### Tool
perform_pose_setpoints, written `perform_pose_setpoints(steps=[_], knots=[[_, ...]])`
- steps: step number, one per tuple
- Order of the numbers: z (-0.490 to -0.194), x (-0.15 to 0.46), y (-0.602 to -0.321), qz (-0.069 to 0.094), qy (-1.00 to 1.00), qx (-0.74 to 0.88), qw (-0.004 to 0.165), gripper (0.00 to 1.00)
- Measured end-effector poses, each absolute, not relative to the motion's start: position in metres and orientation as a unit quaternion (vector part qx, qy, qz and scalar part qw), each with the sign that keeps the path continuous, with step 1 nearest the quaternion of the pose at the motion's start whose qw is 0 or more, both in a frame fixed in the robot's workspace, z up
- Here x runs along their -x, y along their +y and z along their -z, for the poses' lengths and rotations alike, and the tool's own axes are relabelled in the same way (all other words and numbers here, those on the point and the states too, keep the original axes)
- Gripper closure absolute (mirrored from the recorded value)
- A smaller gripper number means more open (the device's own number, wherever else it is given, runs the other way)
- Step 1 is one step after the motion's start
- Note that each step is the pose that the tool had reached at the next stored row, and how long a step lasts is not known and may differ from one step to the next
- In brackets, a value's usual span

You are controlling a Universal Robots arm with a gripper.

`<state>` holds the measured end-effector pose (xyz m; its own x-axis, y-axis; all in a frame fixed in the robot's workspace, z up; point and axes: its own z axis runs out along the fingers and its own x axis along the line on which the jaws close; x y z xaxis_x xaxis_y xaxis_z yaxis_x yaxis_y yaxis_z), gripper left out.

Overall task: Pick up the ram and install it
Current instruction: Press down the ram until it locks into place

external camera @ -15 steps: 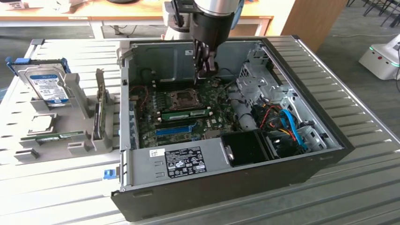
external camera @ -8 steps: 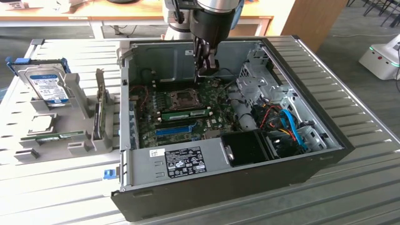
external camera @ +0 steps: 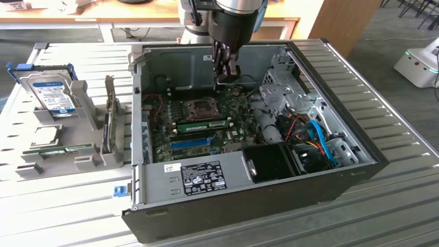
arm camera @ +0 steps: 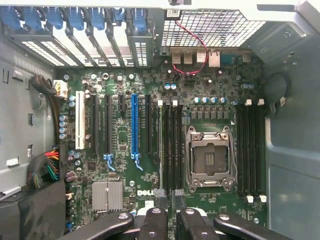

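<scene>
Sitting upright on the motherboard (external camera: 168,135), the ram (external camera: 205,125) is thin, green (dark chips).

Bright, even light washes the slatted table (external camera: 69,206), while the computer case (external camera: 274,206) interior lies shadowed.

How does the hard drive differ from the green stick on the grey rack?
The hard drive is boxy, silver, with a blue-and-white label; the green stick is thin and narrow. The hard drive stands upright; the green stick lies low. Both rest on the grey rack outside the computer case, on the exterior view's left.
</scene>
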<state>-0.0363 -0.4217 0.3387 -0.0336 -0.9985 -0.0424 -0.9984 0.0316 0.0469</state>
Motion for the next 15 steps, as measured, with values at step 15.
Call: perform_pose_setpoints(steps=[15], knots=[[-0.3387,0.0362,-0.4217,0.032,-0.718,-0.695,0.001,0.89]])
